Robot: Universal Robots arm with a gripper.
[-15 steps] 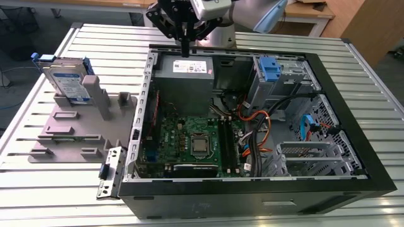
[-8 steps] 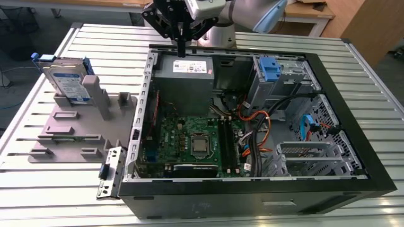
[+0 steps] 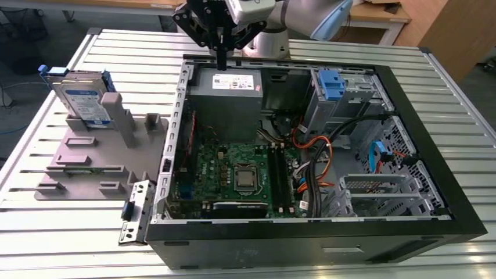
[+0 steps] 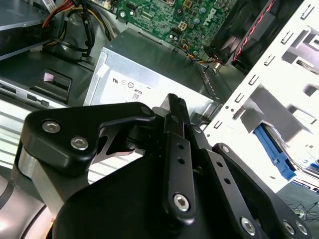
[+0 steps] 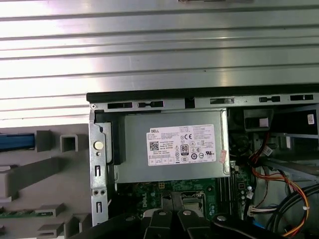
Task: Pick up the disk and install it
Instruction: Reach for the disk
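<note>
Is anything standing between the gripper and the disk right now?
Only the case wall, seemingly lower than the gripper; the disk stands in the grey holder beyond it.

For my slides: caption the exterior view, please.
Gripper hangs above the power supply in the open case; the disk stands in a grey holder.

Robotics lab or workshop: ribbed aluminium bench (image 3: 62,232), opened desktop computer case (image 3: 310,244), grey parts fixture (image 3: 93,157), wooden desks (image 3: 380,14) behind.
</note>
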